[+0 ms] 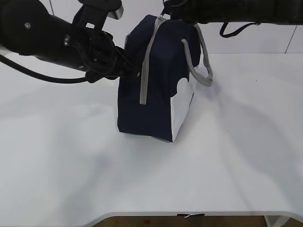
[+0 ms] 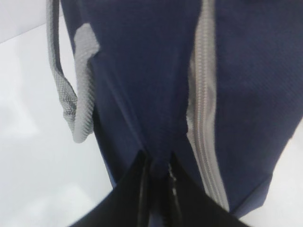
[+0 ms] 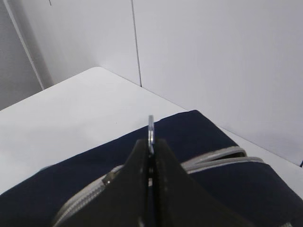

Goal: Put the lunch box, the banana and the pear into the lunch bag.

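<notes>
- One lunch bag (image 1: pixel 158 80) stands upright mid-counter (image 1: pixel 151 179), zipper (image 1: pixel 146 66) closed down the near face.
- Left wrist cam only: left fingers (image 2: pixel 158 165) pinching a fold of navy fabric beside the zipper.
- Right wrist cam only: right fingers (image 3: pixel 150 142) clamped on the metal ring pull (image 3: pixel 151 126) on top.
- Exterior adds the white side panel and grey handle (image 1: pixel 202 61).

You see one lunch bag (image 1: pixel 156 80) with one grey handle (image 1: pixel 201 61), one zipper (image 1: pixel 146 66), two grippers (image 1: pixel 137 73), one table (image 1: pixel 151 175).
</notes>
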### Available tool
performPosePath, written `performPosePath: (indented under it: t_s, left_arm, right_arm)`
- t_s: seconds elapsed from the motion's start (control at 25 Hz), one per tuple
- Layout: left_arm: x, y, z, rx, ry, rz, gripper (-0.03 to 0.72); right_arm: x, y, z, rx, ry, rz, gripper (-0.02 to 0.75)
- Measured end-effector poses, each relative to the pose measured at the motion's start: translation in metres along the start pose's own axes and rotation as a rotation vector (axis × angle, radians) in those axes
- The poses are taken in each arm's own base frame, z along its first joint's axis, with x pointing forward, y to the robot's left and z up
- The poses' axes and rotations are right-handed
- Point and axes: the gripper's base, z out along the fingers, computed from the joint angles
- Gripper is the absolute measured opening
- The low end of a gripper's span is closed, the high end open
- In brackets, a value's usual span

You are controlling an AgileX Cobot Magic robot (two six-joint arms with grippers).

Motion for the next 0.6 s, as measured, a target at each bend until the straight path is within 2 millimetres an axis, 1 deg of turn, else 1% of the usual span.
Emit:
performPosePath:
  t_s: [0.2, 0.32, 0.6]
  left_arm:
    - [0.000, -0.002, -0.005, 0.009, 0.022, 0.005, 0.027]
    - [0.000, -0.002, -0.006, 0.010, 0.029, 0.006, 0.026]
    - [0.000, -0.002, -0.006, 0.011, 0.031, 0.006, 0.025]
  right_arm:
    - [0.000, -0.006, 0.010, 0.017, -0.012, 0.019, 0.006]
    - [0.001, -0.011, 0.012, 0.031, -0.017, 0.048, 0.006]
    - [0.010, -0.033, 0.018, 0.074, -0.020, 0.094, 0.006]
